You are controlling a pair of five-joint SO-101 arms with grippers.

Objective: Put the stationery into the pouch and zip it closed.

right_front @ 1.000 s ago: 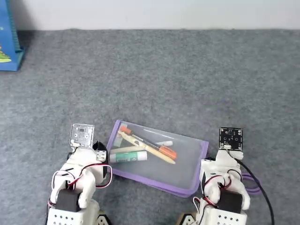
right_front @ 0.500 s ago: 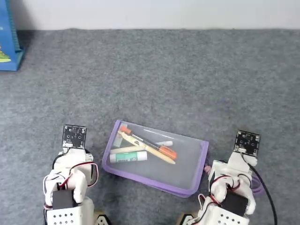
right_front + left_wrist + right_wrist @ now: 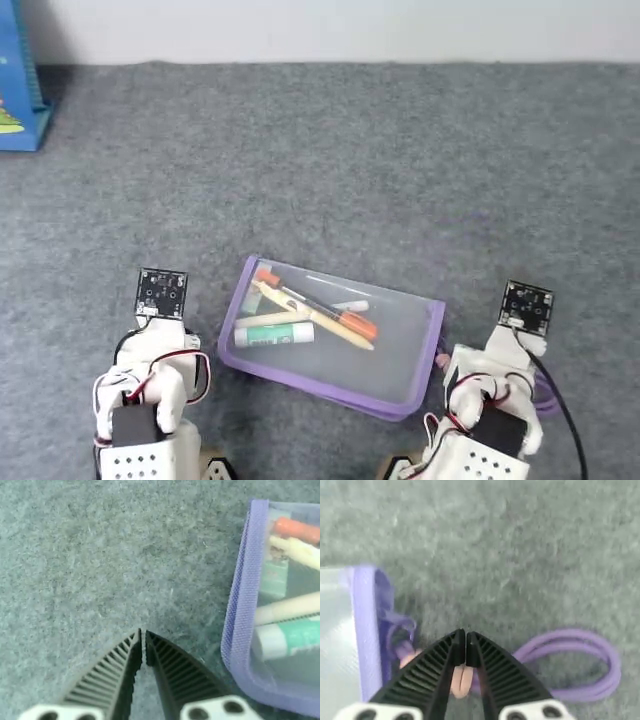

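From above, the clear pouch [image 3: 395,345] with purple edging lies tilted at lower centre on the grey carpet [image 3: 330,170], holding a green-and-white glue stick [image 3: 273,336], an orange-capped pen [image 3: 320,308] and other pieces too jumbled to name. It sits between the left arm [image 3: 150,370] at lower left and the right arm [image 3: 490,390] at lower right, whose bodies hide their claws. In the left wrist view, the left gripper [image 3: 144,637] has its ribbed tips pressed together over bare carpet, just beside the pouch's purple edge. In the right wrist view, the right gripper [image 3: 465,639] is also pinched closed near the pouch corner, half covering a pink zipper pull [image 3: 460,680]. A purple cord loop [image 3: 580,665] lies alongside. I cannot tell whether the zip is closed.
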